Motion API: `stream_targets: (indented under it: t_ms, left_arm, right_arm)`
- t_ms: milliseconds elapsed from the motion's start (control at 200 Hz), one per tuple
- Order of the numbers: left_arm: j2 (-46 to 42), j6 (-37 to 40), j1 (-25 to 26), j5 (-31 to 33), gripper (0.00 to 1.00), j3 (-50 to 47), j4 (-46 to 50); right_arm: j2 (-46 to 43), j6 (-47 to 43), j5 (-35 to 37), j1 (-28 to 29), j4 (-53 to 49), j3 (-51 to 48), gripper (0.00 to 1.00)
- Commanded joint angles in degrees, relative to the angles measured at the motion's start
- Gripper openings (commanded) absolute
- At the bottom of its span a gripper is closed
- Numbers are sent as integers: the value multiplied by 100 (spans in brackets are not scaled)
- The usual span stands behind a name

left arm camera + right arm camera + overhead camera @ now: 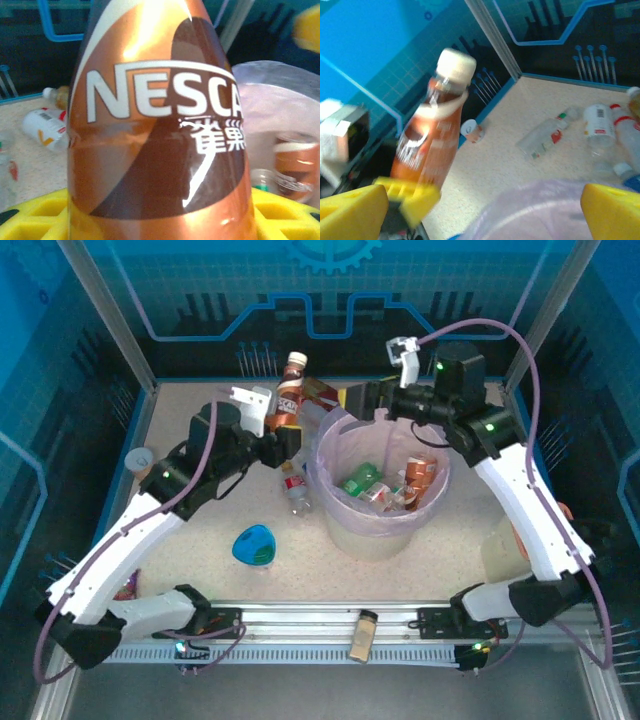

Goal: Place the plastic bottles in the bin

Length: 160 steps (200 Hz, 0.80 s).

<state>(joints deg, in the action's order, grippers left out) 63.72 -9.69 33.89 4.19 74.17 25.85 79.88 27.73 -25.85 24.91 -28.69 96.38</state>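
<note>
Speckled beige table (440,560) inside a blue-walled enclosure fills my feed, and one bin (380,535) stands near its middle, the biggest thing on it. Two arms reach in from the near edge. My left claw (280,432) is clenched round one brown-labelled bottle (160,125), held cap-up just beside the bin's far-left rim. My right claw (358,400) hangs released above the bin's far rim, its yellow fingers (610,210) wide apart with nothing between them. Inside the bin I count at least three bottles (362,480), but the pile is too jumbled for an exact number. One clear bottle (295,490) lies on the table just left of the bin. My right wrist view shows five loose bottles (542,137) lying on the table. Then come one blue dish (254,544), one tan cup (140,458) and one small jar (364,635) on the front rail.
</note>
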Motion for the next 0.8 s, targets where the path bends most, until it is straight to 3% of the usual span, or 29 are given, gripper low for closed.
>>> stream_targets:
  t_ms: [0,120,340,635,730,796]
  left_arm:
    - [-253,-267,301,-163,39,-242,-295]
    - [-214,-297,560,-301,39,-365,-436]
    - [-129,-314,610,-202,39,-466,-715]
    - [66,-262,611,-31,39,-365,-881]
    - [76,-276,610,-36,48,-364,-922]
    - [59,-279,610,-65,64,-384,-939]
  right_arm:
    - [354,515,-242,146,778,339,100]
    - [867,856,-524,292,1179,631,99]
    - [1209,905,-682,619,1258,805,85]
    - [1074,963,-596,645,1337,465,38]
    - [1074,995,-588,622,1438,504,29]
    - [1088,994,-606,588,1517,598,25]
